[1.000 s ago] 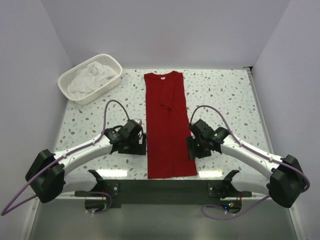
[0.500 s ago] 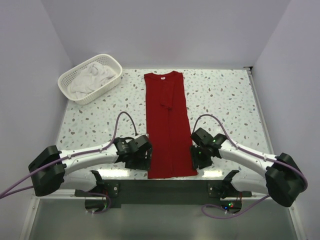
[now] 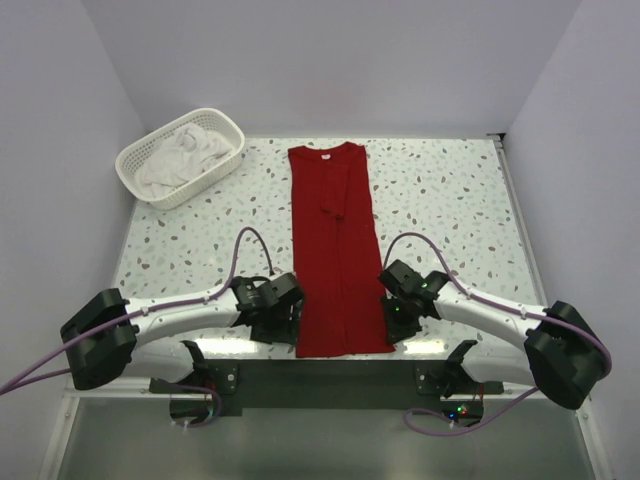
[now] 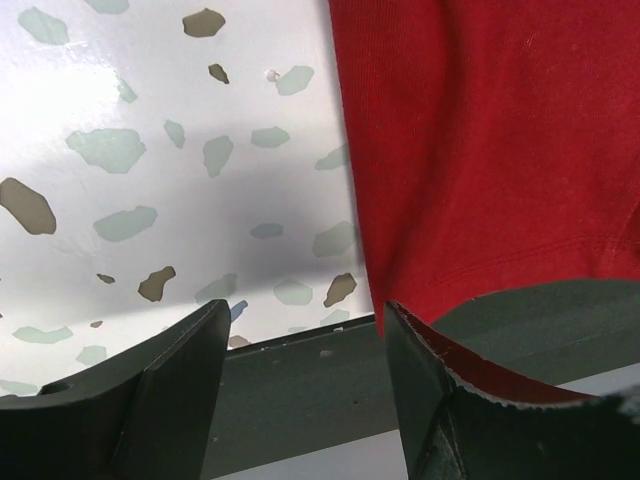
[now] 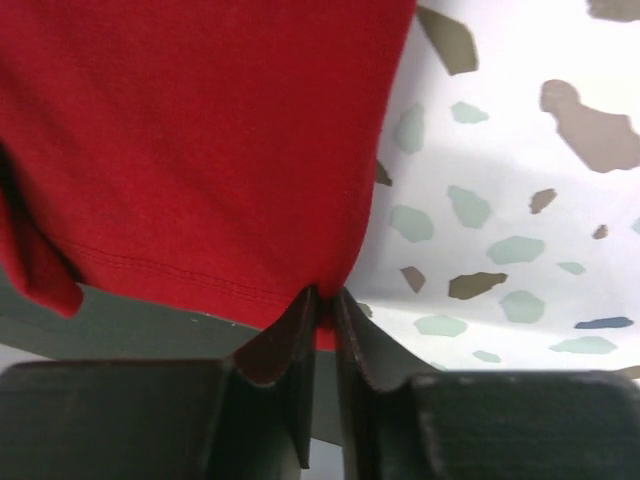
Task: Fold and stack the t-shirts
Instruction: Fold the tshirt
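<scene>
A deep red t-shirt (image 3: 335, 250) lies on the speckled table (image 3: 450, 200) as a long narrow strip, neck at the far end and hem at the near edge. My left gripper (image 3: 285, 322) sits at the hem's left corner. In the left wrist view its jaws (image 4: 305, 315) stand apart, the right finger resting over the red cloth (image 4: 480, 150) and nothing between them. My right gripper (image 3: 393, 318) is at the hem's right corner. The right wrist view shows it (image 5: 325, 295) shut on a pinch of the red hem (image 5: 200, 130). White t-shirts (image 3: 185, 150) lie bunched in the basket.
A white lattice basket (image 3: 195, 186) stands at the far left corner of the table. A dark strip (image 3: 330, 375) runs along the near table edge just below the shirt's hem. Plain walls close in the left, back and right sides.
Both grippers have slid toward the near edge along the shirt's sides to its hem corners. The right jaws have closed on the hem; the left jaws have narrowed a little.
</scene>
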